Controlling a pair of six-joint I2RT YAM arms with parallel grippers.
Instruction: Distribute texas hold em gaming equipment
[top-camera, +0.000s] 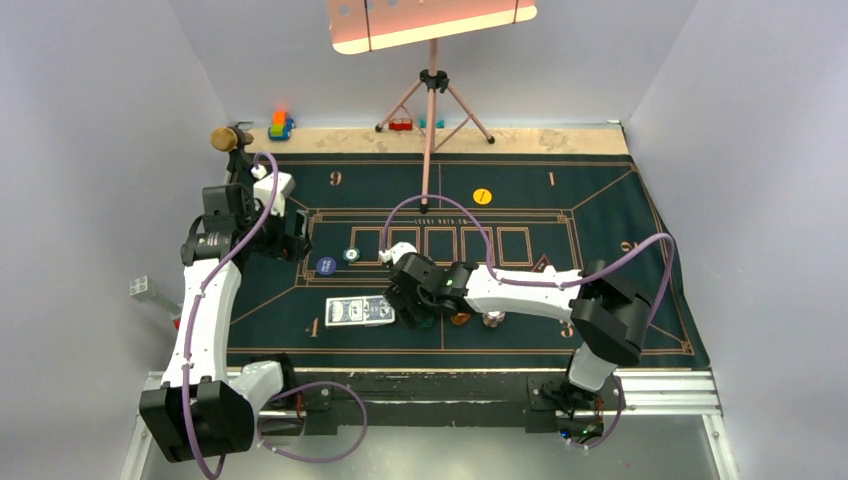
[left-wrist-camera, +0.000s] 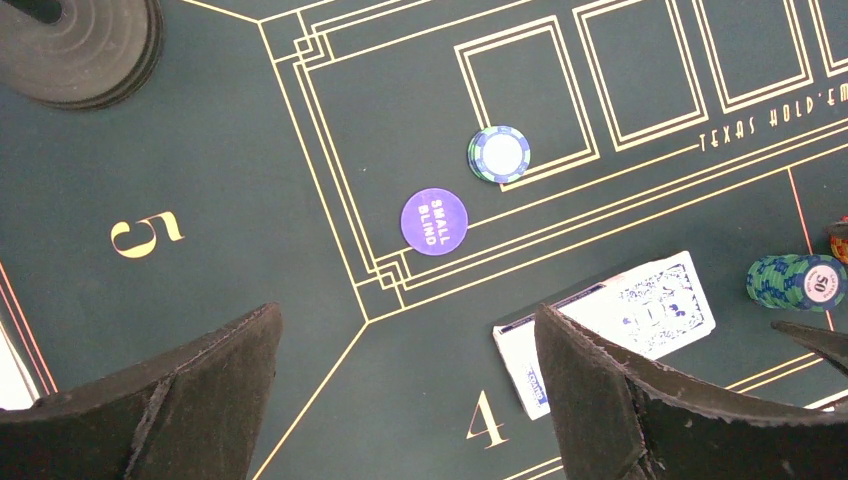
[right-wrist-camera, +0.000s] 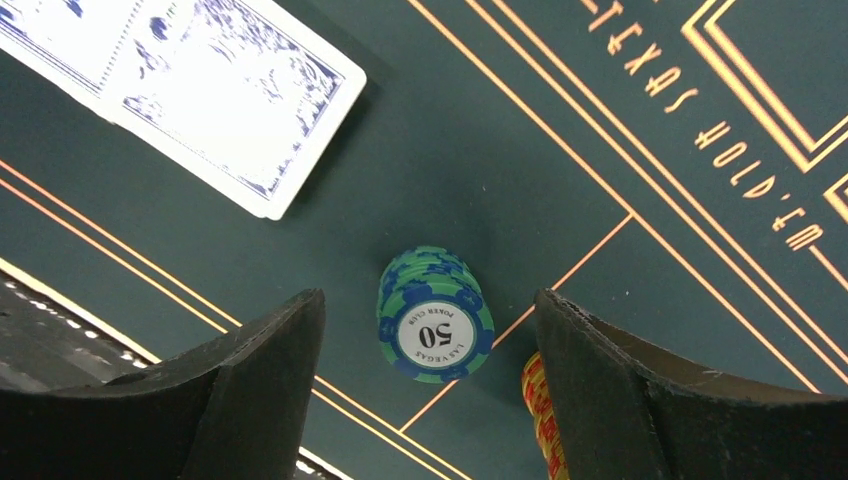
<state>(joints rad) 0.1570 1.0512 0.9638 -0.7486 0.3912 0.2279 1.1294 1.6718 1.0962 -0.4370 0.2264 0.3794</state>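
The chip stack (right-wrist-camera: 436, 318), green and blue with a "50" label on top, stands on the felt mat (top-camera: 620, 200) close to the near edge of the bench, about midway along it. It sits between the fingers of the right end effector (right-wrist-camera: 427, 300), which is released: there is a gap on either side and neither pad touches the rims.

The chips look hard, stiff and fairly dense for their size, so they should not crush or bend. The weakness is likely the stack itself. The chips are loose on one another and smooth-faced, so a squeeze placed too high could lift only the top few and shear the rest aside. The best hold is probably across the diameter on the rims, low enough to catch every chip.

Orange chips (right-wrist-camera: 540, 420) lie just beside the right finger and could be nudged. The cards (right-wrist-camera: 215, 90), blue-backed, lie near, toward the left edge; they are thin, flat and probably slippery.

The left end effector (left-wrist-camera: 407, 312) hangs released above the mat, with nothing in it.
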